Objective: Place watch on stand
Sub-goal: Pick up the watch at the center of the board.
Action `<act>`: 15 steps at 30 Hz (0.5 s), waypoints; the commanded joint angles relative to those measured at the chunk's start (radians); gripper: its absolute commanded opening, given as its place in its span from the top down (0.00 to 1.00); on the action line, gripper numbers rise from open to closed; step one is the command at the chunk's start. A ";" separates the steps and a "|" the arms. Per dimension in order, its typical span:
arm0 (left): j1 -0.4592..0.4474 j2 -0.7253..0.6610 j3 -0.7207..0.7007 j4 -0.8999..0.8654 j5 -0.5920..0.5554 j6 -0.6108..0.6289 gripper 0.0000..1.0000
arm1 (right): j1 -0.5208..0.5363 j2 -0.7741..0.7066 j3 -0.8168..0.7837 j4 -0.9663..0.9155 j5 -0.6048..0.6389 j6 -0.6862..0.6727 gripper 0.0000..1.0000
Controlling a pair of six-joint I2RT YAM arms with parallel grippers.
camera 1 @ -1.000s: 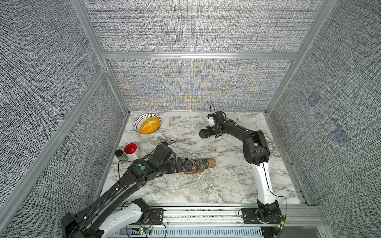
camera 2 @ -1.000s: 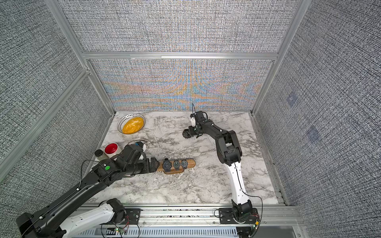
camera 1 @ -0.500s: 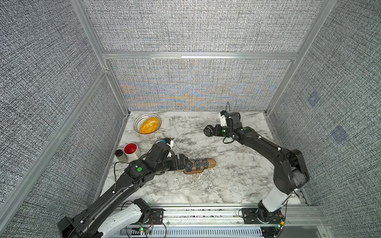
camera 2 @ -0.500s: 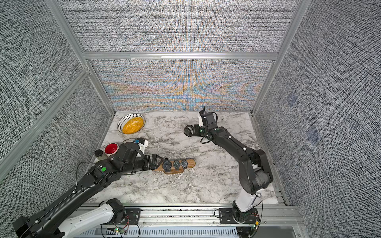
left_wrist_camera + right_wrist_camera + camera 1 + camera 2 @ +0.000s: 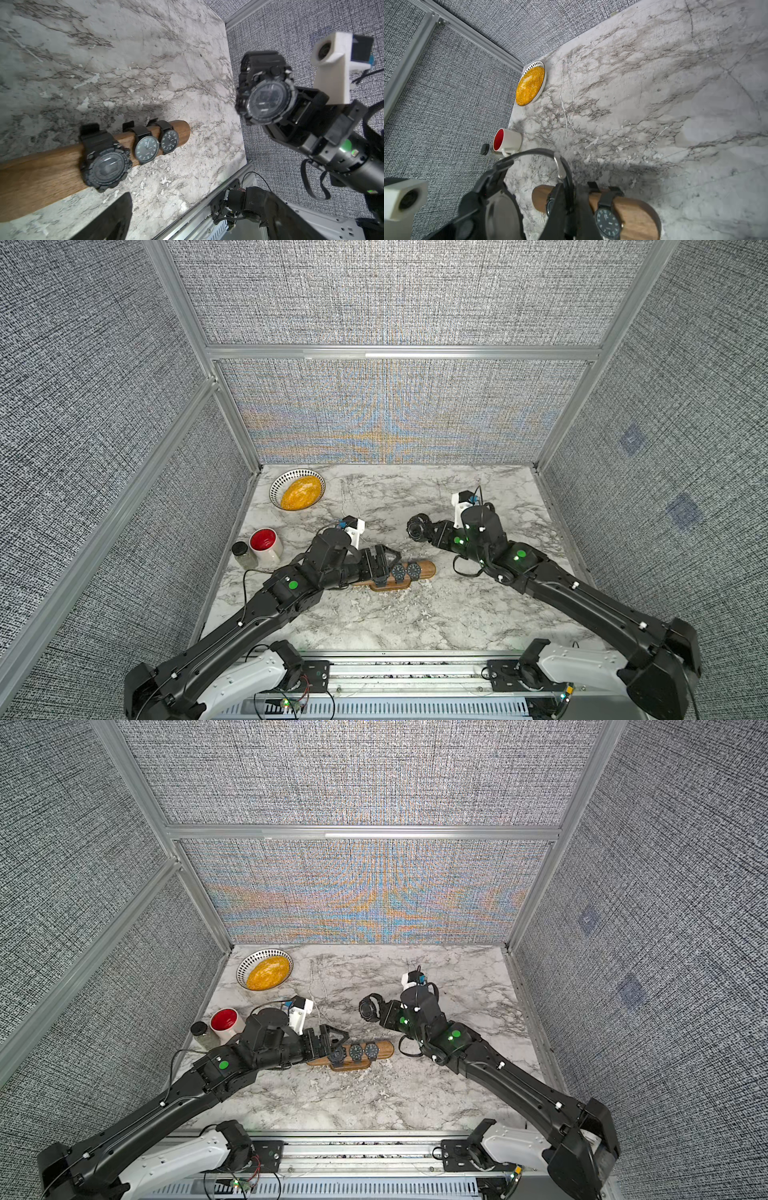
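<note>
Two hands: right hand [image 5: 430, 531] clamps the watch [image 5: 417, 527]; left hand [image 5: 385, 566] spread wide, empty.

Tabletop [image 5: 374, 622] lies open near and right of the stand [image 5: 426, 568]; the left hand [image 5: 385, 568] crowds its left end; mug [image 5: 266, 547], jar [image 5: 244, 554] and bowl [image 5: 275, 486] line the left edge.

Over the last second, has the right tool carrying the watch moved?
Yes. The right tool, shut on the watch, has come toward the table's front edge, closer to the stand, which stayed put.
</note>
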 commanded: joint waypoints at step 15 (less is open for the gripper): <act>-0.021 0.050 0.075 0.030 -0.017 0.030 0.12 | 0.130 0.072 0.052 -0.024 0.087 0.101 1.00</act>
